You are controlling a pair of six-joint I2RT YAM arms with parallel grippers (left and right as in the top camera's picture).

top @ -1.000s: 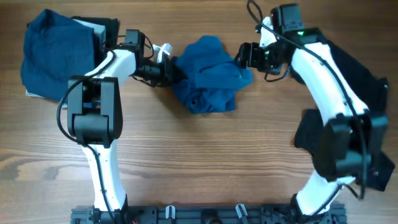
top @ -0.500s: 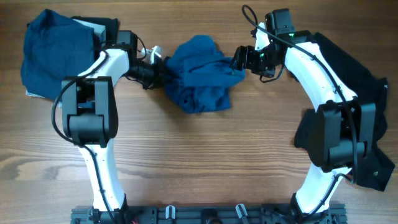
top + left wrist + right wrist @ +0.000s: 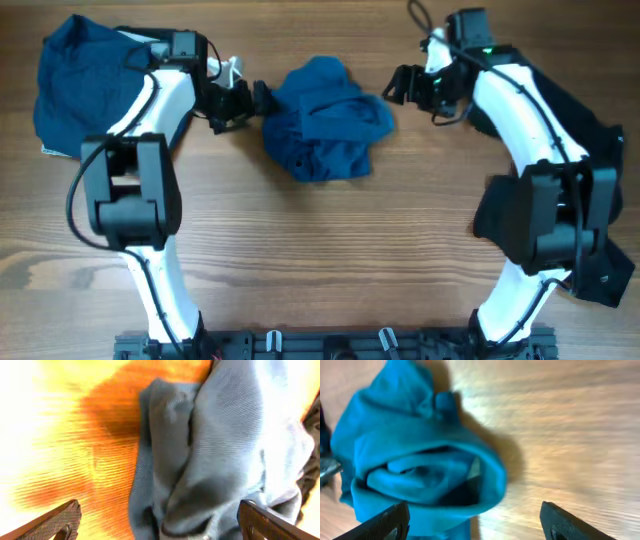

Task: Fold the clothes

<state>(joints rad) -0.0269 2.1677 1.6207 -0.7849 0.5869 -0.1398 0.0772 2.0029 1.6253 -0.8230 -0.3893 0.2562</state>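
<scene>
Both sides reaching inward over table (image 3: 320, 260), my left pincer (image 3: 248, 100) gaping wide just beside crumpled blue garment (image 3: 325, 125), my right pincer (image 3: 400, 85) gaping wide off its other side, gripping nothing.

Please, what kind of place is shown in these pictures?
Probably a robotics lab bench, not a home: a left arm and a right arm stand on a rail at the edge of a wooden table, with a crumpled blue garment between them.

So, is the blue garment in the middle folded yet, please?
Not folded: the blue garment lies bunched in a crumpled heap, its edges rolled over.
</scene>
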